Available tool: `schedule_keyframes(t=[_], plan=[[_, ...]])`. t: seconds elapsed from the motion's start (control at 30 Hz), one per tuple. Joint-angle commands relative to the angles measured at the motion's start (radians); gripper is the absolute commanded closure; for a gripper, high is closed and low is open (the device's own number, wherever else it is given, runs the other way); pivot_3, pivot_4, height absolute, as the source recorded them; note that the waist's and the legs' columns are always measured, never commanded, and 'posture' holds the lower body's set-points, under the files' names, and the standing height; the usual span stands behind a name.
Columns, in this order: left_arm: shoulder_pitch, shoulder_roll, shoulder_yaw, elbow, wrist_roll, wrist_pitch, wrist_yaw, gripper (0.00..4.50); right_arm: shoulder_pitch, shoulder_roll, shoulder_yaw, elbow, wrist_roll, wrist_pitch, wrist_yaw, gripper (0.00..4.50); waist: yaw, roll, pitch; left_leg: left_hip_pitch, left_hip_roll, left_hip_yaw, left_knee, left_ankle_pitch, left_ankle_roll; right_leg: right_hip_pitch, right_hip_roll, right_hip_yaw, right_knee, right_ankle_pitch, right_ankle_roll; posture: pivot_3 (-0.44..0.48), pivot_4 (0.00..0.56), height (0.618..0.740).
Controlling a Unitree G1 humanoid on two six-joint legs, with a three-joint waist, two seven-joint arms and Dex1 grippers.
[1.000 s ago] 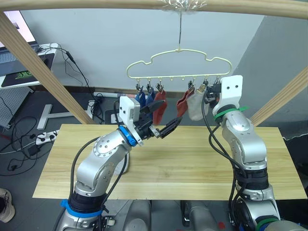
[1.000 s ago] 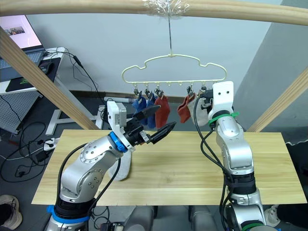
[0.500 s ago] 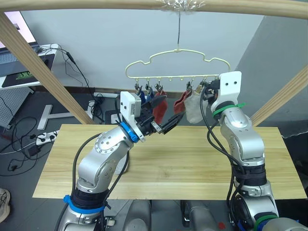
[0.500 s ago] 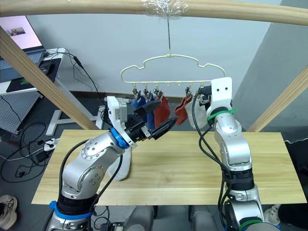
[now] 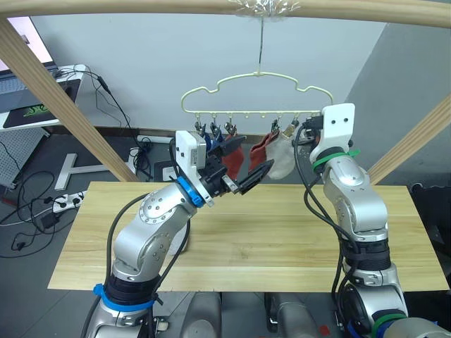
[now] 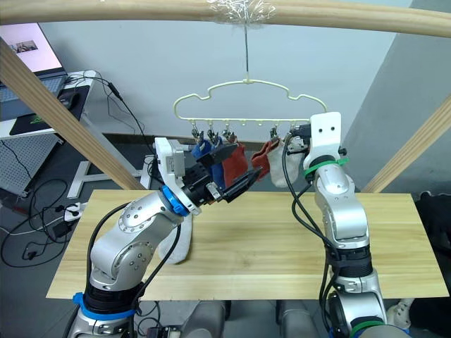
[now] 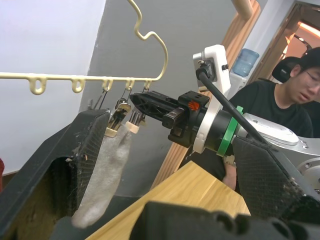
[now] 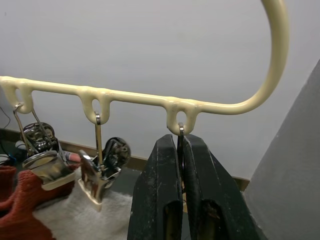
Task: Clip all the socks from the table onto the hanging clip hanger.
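You're near the end: five socks hang on the hanger [image 5: 257,95], and a grey sock [image 6: 180,243] lies on the table [image 5: 282,239] by your left arm. Right gripper [image 8: 181,165] is pinched on the end clip; left gripper [image 5: 239,176] is wide and empty. Next I'd fetch that sock.

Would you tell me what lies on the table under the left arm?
A pale sock lies on the table, showing beside the left arm; most of it is covered, so its full shape cannot be seen.
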Motion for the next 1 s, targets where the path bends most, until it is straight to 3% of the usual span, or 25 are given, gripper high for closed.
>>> schedule_keyframes(t=[0.03, 0.23, 0.43, 0.63, 1.0], plan=[[0.022, 0.008, 0.004, -0.042, -0.003, -0.008, -0.009, 0.0, -0.014, -0.059, -0.04, -0.052, 0.025, 0.048, 0.06, 4.49, 0.0, 0.0, 0.0, 0.0, 0.0, 0.0, 0.0, 0.0, 0.0, 0.0, 0.0, 0.0, 0.0, 0.0, 0.0, 0.325, 0.251, 0.74], [0.168, 0.089, 0.03, 0.049, 0.093, -0.041, -0.006, 0.0, -0.06, -0.186, -0.083, -0.093, 0.161, 0.294, 0.225, 4.49, -0.001, 0.0, 0.0, 0.001, 0.0, 0.0, 0.0, 0.0, 0.0, 0.0, 0.0, 0.0, 0.0, 0.0, 0.0, 0.308, 0.255, 0.74], [0.281, 0.175, 0.041, 0.295, 0.291, -0.14, 0.045, 0.0, -0.108, -0.264, -0.08, -0.119, 0.296, 0.493, 0.35, 4.49, -0.005, 0.0, 0.0, 0.001, 0.0, 0.0, 0.0, 0.0, 0.001, 0.0, 0.0, 0.0, -0.001, -0.001, -0.001, 0.302, 0.254, 0.74], [0.221, 0.148, 0.075, 0.569, 0.418, -0.188, 0.176, 0.0, -0.132, -0.281, -0.091, -0.107, 0.316, 0.535, 0.344, 4.49, 0.0, 0.0, 0.0, -0.001, 0.0, 0.0, 0.0, 0.0, 0.001, 0.0, 0.0, 0.0, -0.003, -0.002, 0.0, 0.304, 0.257, 0.74], [0.165, 0.077, 0.109, 0.73, 0.421, -0.071, 0.187, 0.0, -0.153, -0.297, -0.088, -0.073, 0.316, 0.514, 0.339, 4.49, -0.002, 0.0, 0.0, -0.001, 0.0, 0.0, -0.001, 0.0, 0.001, 0.0, 0.0, -0.001, -0.003, -0.001, -0.001, 0.299, 0.262, 0.74]])
